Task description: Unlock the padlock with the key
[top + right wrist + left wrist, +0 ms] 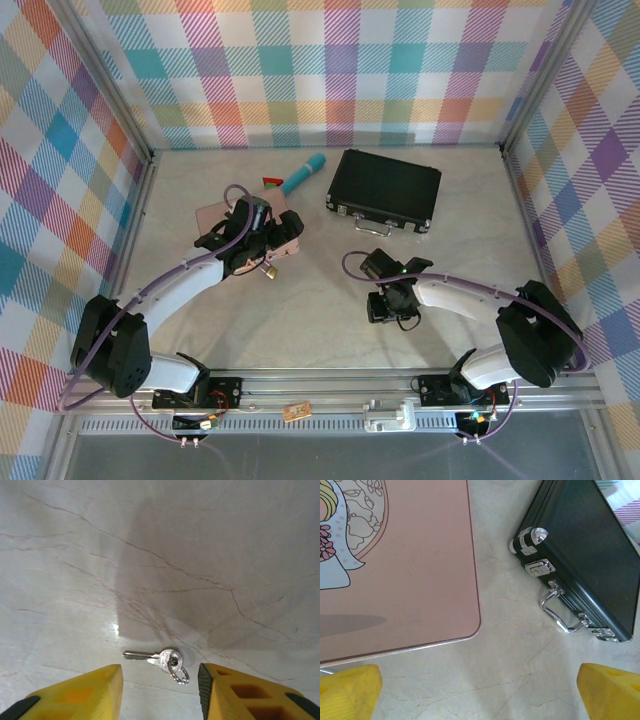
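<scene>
The key (157, 658) is small and silver, with a little ring (181, 674) on its head. It lies flat on the marble table, blade pointing left, between the yellow fingers of my right gripper (160, 685). That gripper is open just above it, touching nothing. From above, the right gripper (382, 308) hangs over the middle of the table and covers the key. The tiny brass padlock (270, 270) lies on the table just off the near side of my left gripper (272, 248). My left gripper (480, 692) is wide open and empty beside the pink tin (410, 570).
A black case (385, 190) with a silver handle (560, 615) lies at the back right. A teal-handled tool (303, 172) rests behind the pink tin (225, 215). An orange-brown tag (295, 411) sits on the front rail. Plaid walls close in three sides.
</scene>
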Motion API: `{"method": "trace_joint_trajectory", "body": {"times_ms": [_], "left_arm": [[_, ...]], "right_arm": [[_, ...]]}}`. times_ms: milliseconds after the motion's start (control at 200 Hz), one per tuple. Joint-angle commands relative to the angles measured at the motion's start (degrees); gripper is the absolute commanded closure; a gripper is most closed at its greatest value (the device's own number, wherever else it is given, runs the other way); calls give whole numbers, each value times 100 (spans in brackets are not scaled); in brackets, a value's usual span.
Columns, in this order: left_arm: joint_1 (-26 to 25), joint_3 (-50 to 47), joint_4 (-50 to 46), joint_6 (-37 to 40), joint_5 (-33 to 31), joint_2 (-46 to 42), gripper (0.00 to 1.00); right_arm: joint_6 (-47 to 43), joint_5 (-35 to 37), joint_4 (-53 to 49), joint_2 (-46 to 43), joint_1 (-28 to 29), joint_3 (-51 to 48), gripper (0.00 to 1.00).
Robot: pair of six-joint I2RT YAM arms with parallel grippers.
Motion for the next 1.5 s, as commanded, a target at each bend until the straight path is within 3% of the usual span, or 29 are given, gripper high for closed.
{"method": "trace_joint_trajectory", "body": {"times_ms": [0,185,525,770,1025,1250,1495], "left_arm": [[-67,210,-43,-28,84,45,1],[-71,122,3,-126,103,0,1],[-85,50,38,-188,109,-91,1],[-102,-5,212,-504,482,-150,1],[-257,-23,1140,-862,851,-100,4],[-508,-69,2003,-976,1361,233,20],[-905,-32,2099,-1162,1209,514,39]], "right_arm": [[115,31,99,138,49,-140,59],[118,-105,253,383,47,-176,68],[189,-191,309,270,41,-105,100],[185,-689,537,-78,-55,537,100],[927,-1407,1382,-256,-636,952,100],[1646,-1779,2434,-294,-1057,974,100],[2356,-2281,3148,-75,-1232,1067,100]]}}
